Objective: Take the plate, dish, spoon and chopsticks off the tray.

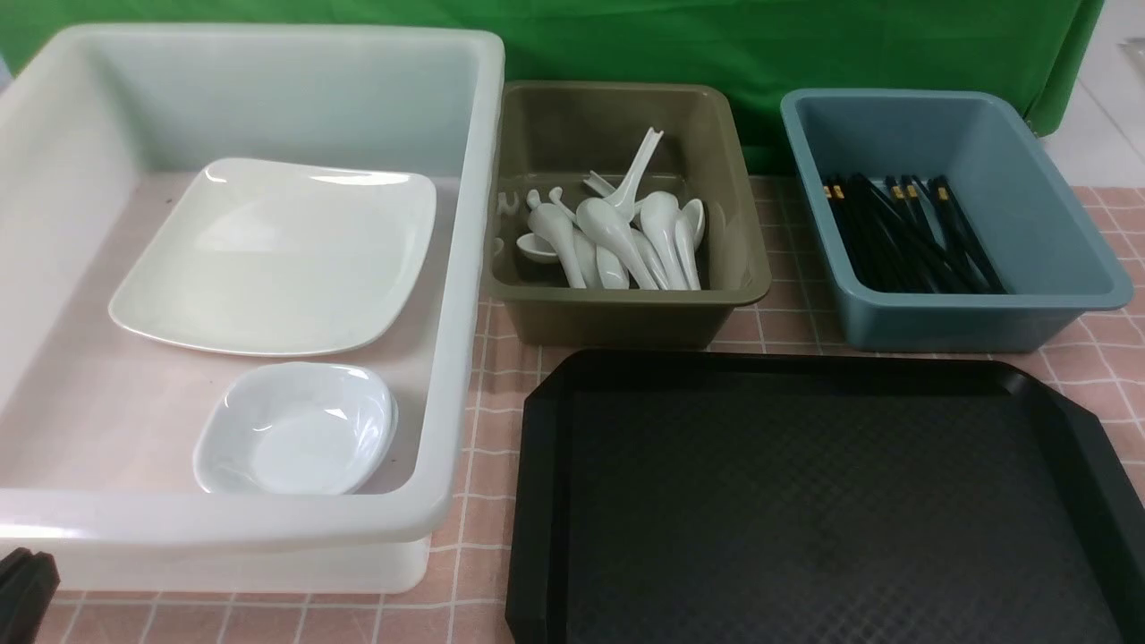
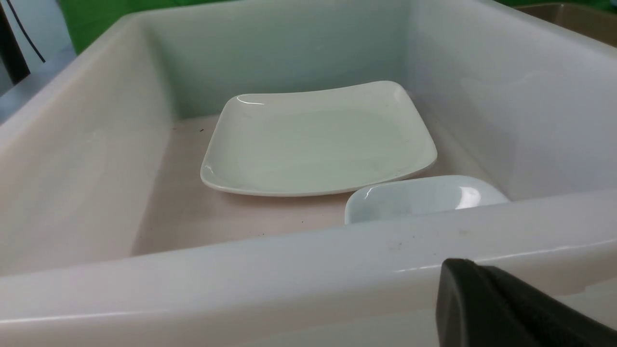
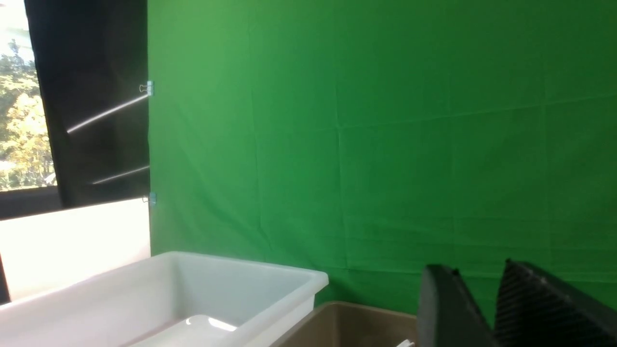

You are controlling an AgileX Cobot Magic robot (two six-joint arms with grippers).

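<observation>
In the front view the tray (image 1: 823,501) lay bare on the table (image 1: 483,572), well to the right of the left end effector (image 1: 25,581), of which only a dark corner showed, so its grip could not be told; the plate (image 1: 277,255) and a small dish (image 1: 300,429) rested ahead of it in the white tub (image 1: 465,268), the spoons (image 1: 617,237) in the olive bin (image 1: 742,259) and the chopsticks (image 1: 912,233) in the blue bin (image 1: 1091,268). The left wrist view showed one black finger (image 2: 506,308) just outside the tub's near wall, with plate and dish beyond it. In the right wrist view the right end effector (image 3: 489,308) was raised with its fingers slightly parted and gripping nothing, so I judged clearing finished and that the arms need only retreat.
</observation>
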